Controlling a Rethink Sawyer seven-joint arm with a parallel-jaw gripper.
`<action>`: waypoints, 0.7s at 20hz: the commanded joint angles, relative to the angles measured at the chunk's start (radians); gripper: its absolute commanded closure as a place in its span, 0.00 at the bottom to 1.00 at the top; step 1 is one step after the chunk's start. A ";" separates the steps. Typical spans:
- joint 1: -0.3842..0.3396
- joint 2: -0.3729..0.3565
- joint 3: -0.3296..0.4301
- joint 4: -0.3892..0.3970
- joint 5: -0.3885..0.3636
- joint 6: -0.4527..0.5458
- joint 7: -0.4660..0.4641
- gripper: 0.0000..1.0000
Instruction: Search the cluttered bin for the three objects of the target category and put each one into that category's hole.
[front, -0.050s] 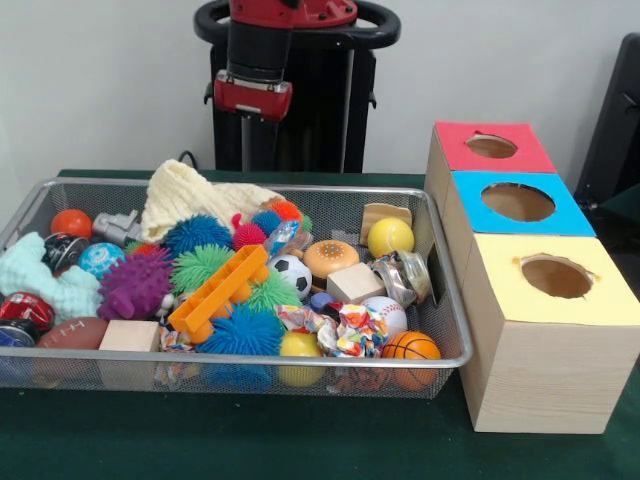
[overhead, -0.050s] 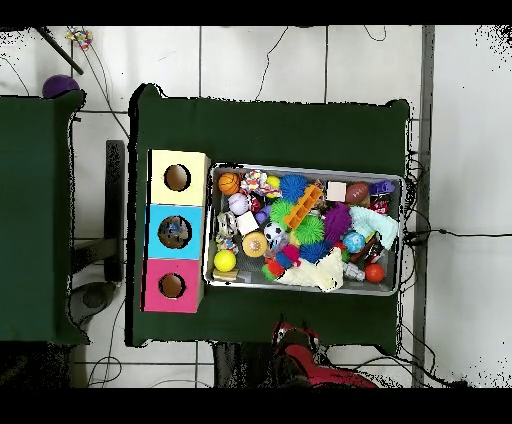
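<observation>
The arm (front, -0.050s: 258, 60) hangs drawn back, upright behind the wire bin (front, -0.050s: 440, 270), about level with its rim. Whether its gripper is released or clenched cannot be told.

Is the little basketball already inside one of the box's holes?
No, the basketball lies in the wire bin, at the corner nearest the yellow-topped box.

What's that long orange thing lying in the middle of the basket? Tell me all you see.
The orange block looks like a hard plastic bar with a row of slots along its side. It lies slantwise atop the heap in the wire basket, resting on green and blue spiky balls, one end near the soccer ball. Nothing holds it.
</observation>
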 joint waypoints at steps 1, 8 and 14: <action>-0.050 -0.145 0.084 -0.032 0.075 0.167 0.169 0.00; -0.062 -0.182 0.096 -0.117 0.140 0.274 0.150 0.00; -0.002 -0.243 0.132 -0.185 0.230 0.485 0.113 0.00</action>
